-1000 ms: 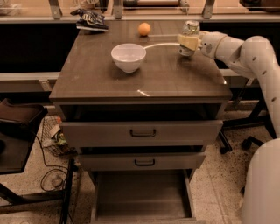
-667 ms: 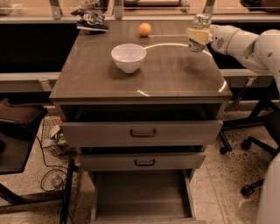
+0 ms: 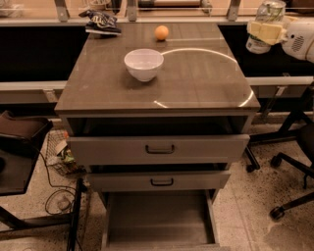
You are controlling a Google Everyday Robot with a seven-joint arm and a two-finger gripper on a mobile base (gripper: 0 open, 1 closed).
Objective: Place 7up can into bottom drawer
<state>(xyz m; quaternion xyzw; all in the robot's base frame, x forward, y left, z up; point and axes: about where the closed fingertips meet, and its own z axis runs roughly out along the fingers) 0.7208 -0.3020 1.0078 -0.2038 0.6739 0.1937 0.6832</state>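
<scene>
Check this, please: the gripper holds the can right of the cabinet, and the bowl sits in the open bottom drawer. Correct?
No. The camera view shows the bowl on top of the cabinet, not in the open bottom drawer. The gripper does hold the can right of the cabinet.

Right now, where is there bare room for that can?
The bottom drawer has a bare floor between its sides. The cabinet top is free in front and right of the white bowl; orange and bag crowd its back. The gripper holds the 7up can beyond the right edge.
</scene>
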